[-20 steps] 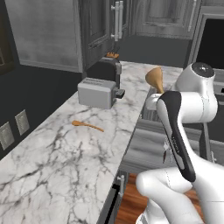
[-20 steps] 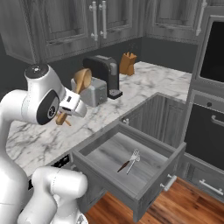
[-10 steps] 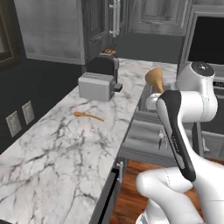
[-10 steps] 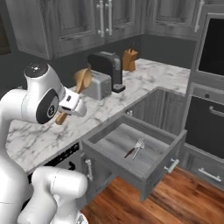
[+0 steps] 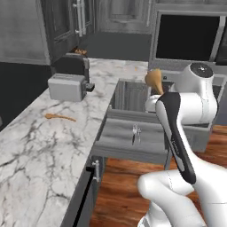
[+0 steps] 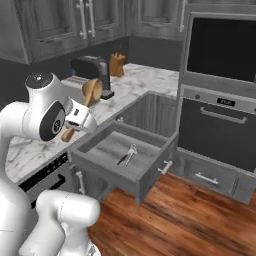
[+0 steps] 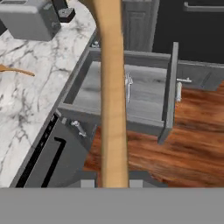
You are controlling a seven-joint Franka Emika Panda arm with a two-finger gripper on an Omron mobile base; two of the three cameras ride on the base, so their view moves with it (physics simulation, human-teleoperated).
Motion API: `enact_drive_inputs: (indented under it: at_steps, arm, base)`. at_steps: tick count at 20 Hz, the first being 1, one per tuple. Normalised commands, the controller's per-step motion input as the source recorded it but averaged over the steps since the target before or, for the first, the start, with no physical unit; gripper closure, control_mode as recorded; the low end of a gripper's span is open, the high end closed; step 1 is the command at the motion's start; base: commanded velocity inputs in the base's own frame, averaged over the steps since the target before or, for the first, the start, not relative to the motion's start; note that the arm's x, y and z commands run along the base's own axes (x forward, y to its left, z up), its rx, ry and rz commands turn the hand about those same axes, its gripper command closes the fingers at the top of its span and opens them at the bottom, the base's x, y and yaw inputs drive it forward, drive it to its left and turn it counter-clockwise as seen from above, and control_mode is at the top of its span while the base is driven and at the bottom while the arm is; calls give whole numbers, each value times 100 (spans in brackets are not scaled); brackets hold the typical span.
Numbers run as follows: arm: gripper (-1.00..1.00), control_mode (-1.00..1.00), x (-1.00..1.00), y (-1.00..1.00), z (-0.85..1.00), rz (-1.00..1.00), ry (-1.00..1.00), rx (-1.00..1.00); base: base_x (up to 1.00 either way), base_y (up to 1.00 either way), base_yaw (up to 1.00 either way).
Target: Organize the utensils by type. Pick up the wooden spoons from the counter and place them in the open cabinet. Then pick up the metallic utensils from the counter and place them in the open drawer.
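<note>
- While the gripper (image 6: 75, 121) clamps its handle, the long wooden spoon (image 6: 90, 93) rides in the air, bowl up, over the counter (image 5: 40, 146) edge beside the open drawer (image 6: 150, 175); in the hand view its shaft (image 7: 113, 96) runs straight from 6 to 12 o'clock.
- Jaws are clenched on that handle, low end poking out below the hand.
- Second, slimmer wooden spoon (image 5: 59, 117) lies flat on the marble, at 9 o'clock from the drawer in the left base view, just in front of the toaster (image 5: 67, 87).
- Drawer is pulled out, with metallic utensils (image 6: 127, 155) lying inside near its middle.
- Knife block (image 6: 118, 64) stands at the far end of the counter, at 2 o'clock from the toaster in the right base view.
- Wall oven (image 6: 220, 50) is at 3 o'clock of the drawer.
</note>
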Motion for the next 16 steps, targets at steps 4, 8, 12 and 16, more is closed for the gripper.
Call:
enact_drive_inputs:
  at_steps: [4,8,12,16]
  arm:
    - [100,100,0,0,0,0,0,0]
    - [100,100,0,0,0,0,0,0]
    - [100,100,0,0,0,0,0,0]
    - [100,100,0,0,0,0,0,0]
  base:
    - [-73,-22,-53]
    - [-68,-8,-58]
    - [-61,-9,-60]
    - [-45,-14,-60]
